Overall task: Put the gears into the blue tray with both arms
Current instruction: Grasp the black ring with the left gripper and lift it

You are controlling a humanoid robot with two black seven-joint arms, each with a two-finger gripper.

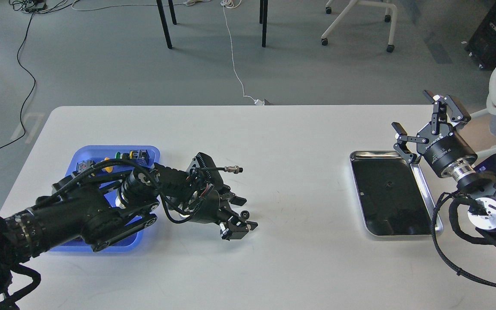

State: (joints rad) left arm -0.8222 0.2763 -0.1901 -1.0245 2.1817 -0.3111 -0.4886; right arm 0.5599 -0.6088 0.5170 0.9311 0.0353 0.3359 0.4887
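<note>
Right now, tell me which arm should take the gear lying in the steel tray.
Right. The right gripper hangs open just above the steel tray's far right corner, near the small gear on its dark bottom. The left gripper is far across the table, beside the blue tray, with another gear between its fingers.

Left end effector (240, 215) seemingly straddles a gear (244, 214); right end effector (420, 118) spread.
</note>
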